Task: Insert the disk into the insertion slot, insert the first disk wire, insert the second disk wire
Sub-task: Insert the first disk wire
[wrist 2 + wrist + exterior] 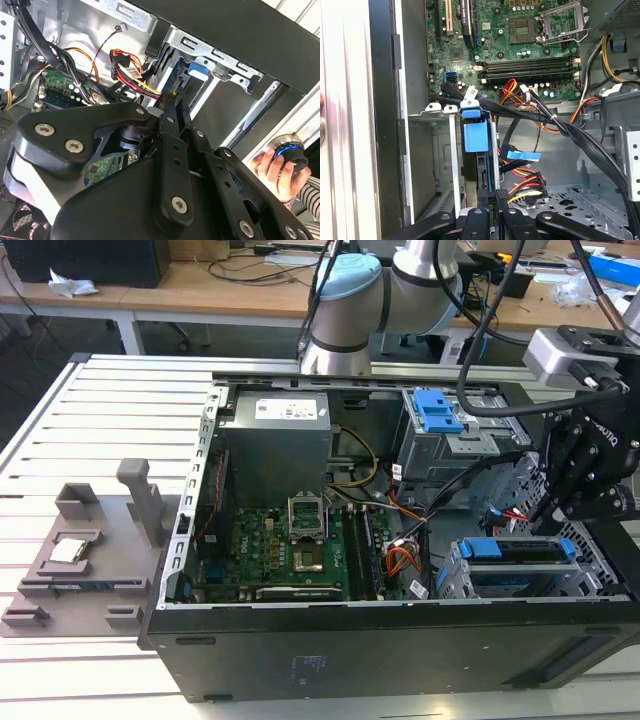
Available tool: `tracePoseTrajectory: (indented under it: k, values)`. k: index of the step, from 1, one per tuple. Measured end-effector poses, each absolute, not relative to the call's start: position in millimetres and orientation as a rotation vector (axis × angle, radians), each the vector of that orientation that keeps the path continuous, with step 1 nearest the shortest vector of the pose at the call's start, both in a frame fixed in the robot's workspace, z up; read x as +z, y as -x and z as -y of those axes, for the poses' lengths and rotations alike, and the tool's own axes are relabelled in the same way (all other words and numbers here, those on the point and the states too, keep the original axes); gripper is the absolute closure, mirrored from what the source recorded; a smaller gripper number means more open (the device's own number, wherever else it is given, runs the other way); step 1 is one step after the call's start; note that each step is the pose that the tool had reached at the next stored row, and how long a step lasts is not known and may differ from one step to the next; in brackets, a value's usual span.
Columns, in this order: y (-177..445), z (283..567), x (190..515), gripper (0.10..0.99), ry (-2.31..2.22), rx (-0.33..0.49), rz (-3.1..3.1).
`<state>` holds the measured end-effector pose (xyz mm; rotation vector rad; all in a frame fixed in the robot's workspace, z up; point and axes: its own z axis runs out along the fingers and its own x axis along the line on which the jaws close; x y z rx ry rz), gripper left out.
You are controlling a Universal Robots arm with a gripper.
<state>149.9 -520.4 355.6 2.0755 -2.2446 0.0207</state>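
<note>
- The tool hangs inside the open computer case, toward the exterior view's right, just above the insertion slot
- In both wrist views its black fingers are drawn almost together, with a narrow gap between the tips; whether anything is clamped in that gap cannot be determined
- The disk is seated in the insertion slot; its blue carrier stands between the cage walls, and the fingertips are just beside the disk's rear edge
- A black connector on a bundle of red, yellow and black wires lies just beside the fingertips; whether it touches them cannot be determined
- The taller grey bay with its blue latch stands beyond the slot; the motherboard lies to the exterior view's left of it
- The case lies on a white slatted tabletop; a grey fixture rests near the case on the exterior view's left
- In the second wrist view a person's hand holds a knob with a blue ring outside the case
</note>
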Motion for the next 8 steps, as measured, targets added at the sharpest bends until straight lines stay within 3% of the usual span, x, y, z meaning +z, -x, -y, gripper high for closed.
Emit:
tracePoseTrajectory:
  k: [8]
  values:
    - [-149.7,520.9,355.5,0.918,-2.078,0.014,2.247]
